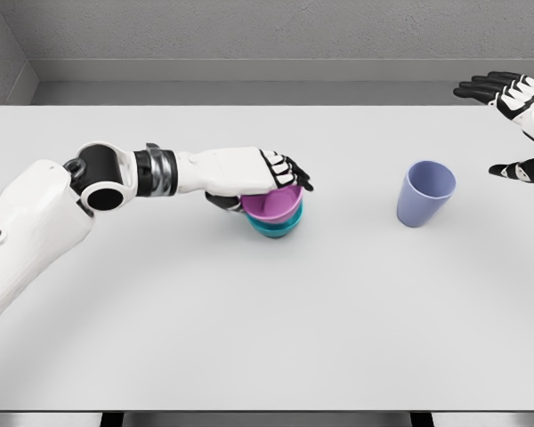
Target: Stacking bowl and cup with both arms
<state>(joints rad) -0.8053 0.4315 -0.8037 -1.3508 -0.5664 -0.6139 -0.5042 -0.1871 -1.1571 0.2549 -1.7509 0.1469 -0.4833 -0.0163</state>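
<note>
A purple bowl (279,204) sits nested in a teal bowl (276,228) near the middle of the white table (249,329). My left hand (269,182) reaches in from the left and is shut on the purple bowl's rim, fingers over the top and thumb under its left side. A lavender cup (424,192) stands upright to the right, apart from the bowls. My right hand (519,124) hovers at the right edge, beyond and right of the cup, fingers spread and holding nothing.
The table runs to a grey back wall (249,36). Its front edge (267,411) lies at the bottom of the view. Nothing else stands on it.
</note>
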